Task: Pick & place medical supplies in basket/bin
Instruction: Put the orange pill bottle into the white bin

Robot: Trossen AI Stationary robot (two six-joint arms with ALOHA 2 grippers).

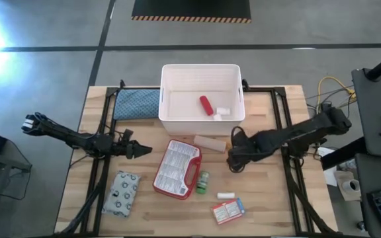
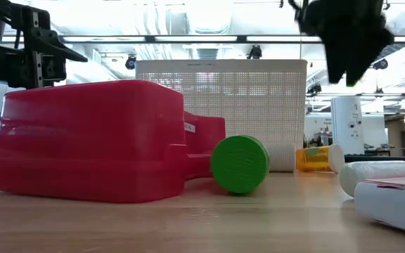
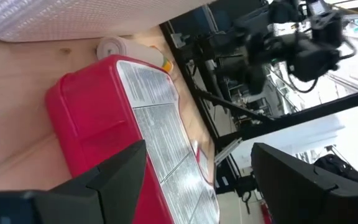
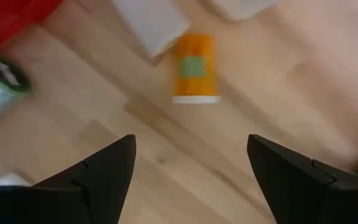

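Observation:
The white slotted tub (image 1: 166, 99) stands at the table's far middle; inside lie the red cylinder (image 1: 206, 104) and a small white tube (image 1: 223, 112). The red-edged case (image 1: 177, 168) lies flat in front of it, with the green bottle (image 1: 204, 183) on its side beside it. The patterned pouch (image 1: 122, 192), a white tube (image 1: 225, 196) and the small box (image 1: 228, 211) lie nearer. My left gripper (image 1: 141, 151) is open, left of the case (image 3: 104, 118). My right gripper (image 1: 233, 162) is open, raised over an orange vial (image 4: 196, 68) lying on the wood.
A blue quilted pad (image 1: 136, 104) lies left of the tub. A white roll (image 1: 210, 141) rests between the tub and the case, next to the orange vial (image 2: 315, 158). Dark frame rails (image 1: 282, 125) run along both table sides. Bare wood lies right of the small box.

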